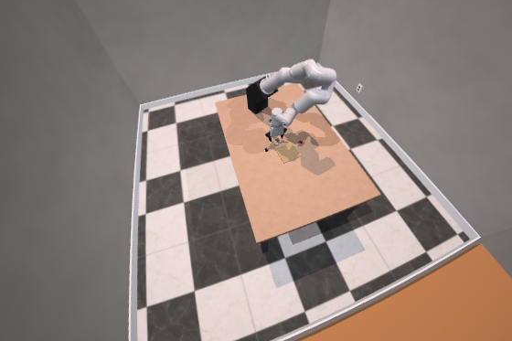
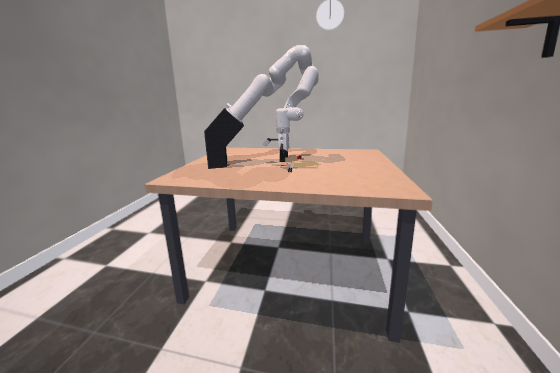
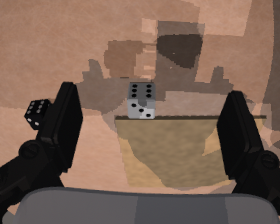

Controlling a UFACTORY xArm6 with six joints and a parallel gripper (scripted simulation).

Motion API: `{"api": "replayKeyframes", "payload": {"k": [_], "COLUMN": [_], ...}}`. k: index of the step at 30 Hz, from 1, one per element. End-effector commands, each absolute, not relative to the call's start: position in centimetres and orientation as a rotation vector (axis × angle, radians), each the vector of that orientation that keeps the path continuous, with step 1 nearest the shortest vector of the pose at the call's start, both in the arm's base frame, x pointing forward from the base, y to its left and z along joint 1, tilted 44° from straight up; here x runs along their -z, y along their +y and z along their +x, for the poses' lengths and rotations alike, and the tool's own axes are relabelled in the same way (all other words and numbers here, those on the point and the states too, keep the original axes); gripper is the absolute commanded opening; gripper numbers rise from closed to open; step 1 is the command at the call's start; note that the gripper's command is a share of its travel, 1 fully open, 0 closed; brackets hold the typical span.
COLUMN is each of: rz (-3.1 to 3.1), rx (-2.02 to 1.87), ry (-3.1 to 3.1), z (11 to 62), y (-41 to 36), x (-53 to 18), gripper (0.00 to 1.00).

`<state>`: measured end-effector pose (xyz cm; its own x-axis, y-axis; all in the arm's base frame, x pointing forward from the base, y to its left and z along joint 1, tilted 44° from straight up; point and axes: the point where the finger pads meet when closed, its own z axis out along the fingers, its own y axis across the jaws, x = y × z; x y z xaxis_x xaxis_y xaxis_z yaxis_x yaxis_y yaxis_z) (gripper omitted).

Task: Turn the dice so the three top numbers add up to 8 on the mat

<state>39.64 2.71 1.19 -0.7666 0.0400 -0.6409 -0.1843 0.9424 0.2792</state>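
Okay, my gripper (image 3: 152,103) is spread wide, empty, above the mat (image 3: 169,153). White die (image 3: 141,100) lies just beyond the mat's far edge; I'd centre on it, drop straight, and pinch its side faces squarely.

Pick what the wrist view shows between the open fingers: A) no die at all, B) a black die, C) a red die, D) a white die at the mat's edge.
D: the white die sits between the fingers of the open gripper, at the far edge of the mat; the black die lies outside them.
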Motion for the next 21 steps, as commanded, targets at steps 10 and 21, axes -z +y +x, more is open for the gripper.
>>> {"api": "replayKeyframes", "payload": {"k": [10,21], "rz": [-0.101,-0.101], "rx": [-0.429,-0.429], "ry": [2.409,2.409], "z": [39.6,39.6], "y": [2.8,6.1], "x": [-1.2,-2.8], "gripper": [1.00,1.00]}}
